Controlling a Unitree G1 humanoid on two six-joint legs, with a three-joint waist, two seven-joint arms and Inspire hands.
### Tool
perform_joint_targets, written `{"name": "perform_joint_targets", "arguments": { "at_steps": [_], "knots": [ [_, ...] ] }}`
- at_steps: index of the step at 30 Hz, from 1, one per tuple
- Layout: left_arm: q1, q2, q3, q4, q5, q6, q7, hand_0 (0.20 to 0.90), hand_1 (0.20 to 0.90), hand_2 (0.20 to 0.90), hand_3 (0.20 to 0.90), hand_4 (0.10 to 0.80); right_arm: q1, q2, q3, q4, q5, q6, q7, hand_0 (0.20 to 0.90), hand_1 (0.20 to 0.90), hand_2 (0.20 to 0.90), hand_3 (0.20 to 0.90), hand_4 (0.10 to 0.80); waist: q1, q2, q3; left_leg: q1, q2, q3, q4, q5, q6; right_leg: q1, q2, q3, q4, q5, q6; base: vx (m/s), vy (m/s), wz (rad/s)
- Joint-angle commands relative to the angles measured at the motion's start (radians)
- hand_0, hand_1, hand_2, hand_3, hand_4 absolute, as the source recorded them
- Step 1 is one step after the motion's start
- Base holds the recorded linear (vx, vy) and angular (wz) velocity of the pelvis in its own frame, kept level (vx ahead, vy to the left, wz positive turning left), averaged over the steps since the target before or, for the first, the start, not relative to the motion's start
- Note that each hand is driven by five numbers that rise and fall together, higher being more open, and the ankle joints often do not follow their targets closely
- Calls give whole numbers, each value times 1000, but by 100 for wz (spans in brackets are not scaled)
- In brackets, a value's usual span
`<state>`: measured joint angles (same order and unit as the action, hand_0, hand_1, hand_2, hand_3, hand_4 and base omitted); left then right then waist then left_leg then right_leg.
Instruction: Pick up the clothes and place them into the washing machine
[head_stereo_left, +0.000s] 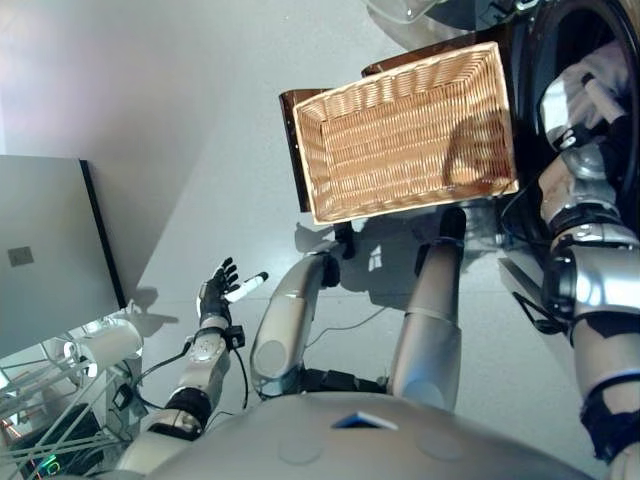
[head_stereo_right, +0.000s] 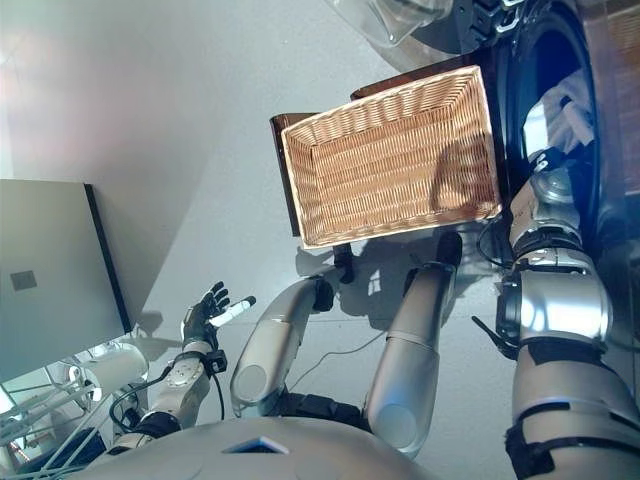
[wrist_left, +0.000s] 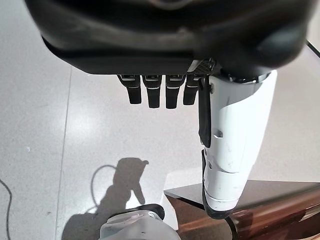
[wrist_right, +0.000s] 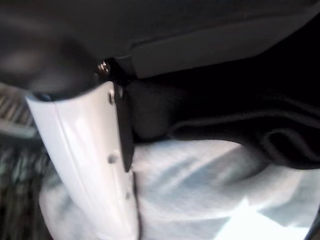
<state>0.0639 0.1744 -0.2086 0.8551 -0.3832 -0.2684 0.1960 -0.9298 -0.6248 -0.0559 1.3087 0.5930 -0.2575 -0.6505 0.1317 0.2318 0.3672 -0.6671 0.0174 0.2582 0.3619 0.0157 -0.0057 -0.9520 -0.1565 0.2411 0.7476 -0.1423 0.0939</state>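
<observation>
The wicker basket (head_stereo_left: 405, 130) stands on a dark brown stand (head_stereo_left: 292, 140) on the grey floor (head_stereo_left: 200, 150), and nothing lies inside it. Just beside it, on the robot's right, is the dark round opening of the washing machine (head_stereo_left: 560, 60).

The right arm reaches into this opening. In the head views, pale white cloth (head_stereo_left: 600, 80) shows inside the drum, at the end of the arm, and the right hand itself is mostly hidden there. In the right wrist view the right hand (wrist_right: 210, 125) is very close to the same pale cloth (wrist_right: 200, 195). The white thumb cover (wrist_right: 85, 155) lies against the cloth, and dark fingers (wrist_right: 280, 142) seem to curl over its upper edge. The view is dim and blurred, so I cannot tell for sure if the hand grips the cloth or only rests on it.

The left hand (head_stereo_left: 220, 290) hangs low at the robot's left side, above the floor and well apart from the basket. Its fingers (wrist_left: 150, 92) are straight and relaxed, the white thumb (wrist_left: 235, 140) points outward, and it holds nothing.

A grey flat panel (head_stereo_left: 50, 250) stands at the left, and a white roll (head_stereo_left: 110, 345) lies near it.
</observation>
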Motion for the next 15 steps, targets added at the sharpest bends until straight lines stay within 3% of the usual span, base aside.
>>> {"name": "perform_joint_targets", "arguments": {
  "at_steps": [1, 8, 15],
  "knots": [
    [62, 66, 17, 35, 6, -9, 17, 900, 900, 900, 900, 800, 32, -68, -56, -60, 217, -98, 49, 200, 200, 200, 200, 300, -13, 39, -65, -69, 20, 0, 54, -20, -43, 47, 2, -5, -105, 38, -61, 0, 0, 0],
    [60, 41, -14, 54, -30, 19, 3, 900, 900, 900, 900, 800, 17, -10, -190, -97, 573, -223, 116, 200, 200, 200, 200, 300, -17, 52, -78, -46, 10, -2, 26, -15, -48, 65, 0, -4, -110, 25, -60, 25, 6, -2],
    [62, 24, -32, 63, -68, 24, 5, 900, 900, 900, 900, 800, 16, 8, -297, -204, 701, -334, 93, 200, 200, 200, 200, 300, -22, 74, -97, -12, -4, -3, -2, -7, -53, 95, -7, -3, -113, 8, -58, 39, 14, 0]
  ]
}}
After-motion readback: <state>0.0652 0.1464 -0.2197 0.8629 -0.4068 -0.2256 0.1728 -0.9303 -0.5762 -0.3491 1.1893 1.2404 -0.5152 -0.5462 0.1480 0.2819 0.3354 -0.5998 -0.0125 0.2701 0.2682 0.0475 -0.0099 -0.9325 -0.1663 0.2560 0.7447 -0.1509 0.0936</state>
